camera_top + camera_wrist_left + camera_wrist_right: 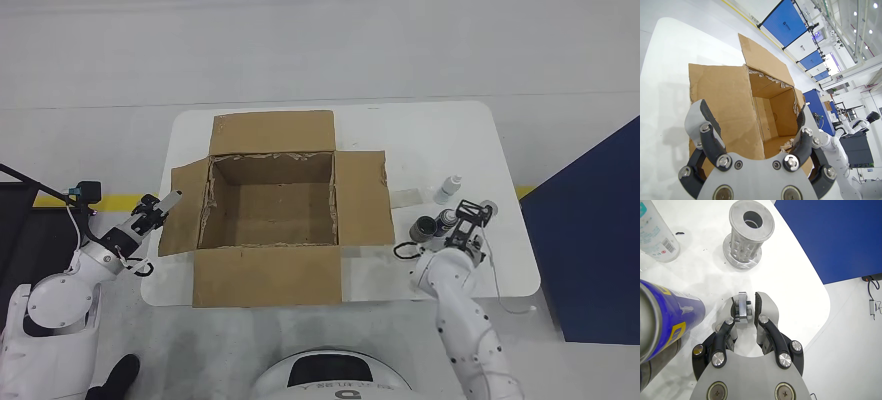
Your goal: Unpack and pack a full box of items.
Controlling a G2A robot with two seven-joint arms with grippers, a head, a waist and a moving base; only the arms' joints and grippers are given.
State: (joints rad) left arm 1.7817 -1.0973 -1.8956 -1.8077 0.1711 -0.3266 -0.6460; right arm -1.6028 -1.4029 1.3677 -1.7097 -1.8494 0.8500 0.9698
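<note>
An open cardboard box [270,212] sits mid-table with all flaps spread and its inside bare; the left wrist view looks into the box [725,98] past a side flap. My left gripper [160,208] [753,106] hovers open just off the box's left flap, holding nothing. At the table's right end my right gripper [467,216] [745,295] stands around a small bolted metal block [743,311]. One pad touches the block and the other shows a thin gap, so the jaws are narrowly open.
Around the right gripper stand a blue spray can [668,313] [425,228], a white bottle [655,237] [449,188] and a perforated metal cylinder [747,237] [487,210]. The table's rounded corner [821,291] is close. Torn cardboard hangs along the box's rim.
</note>
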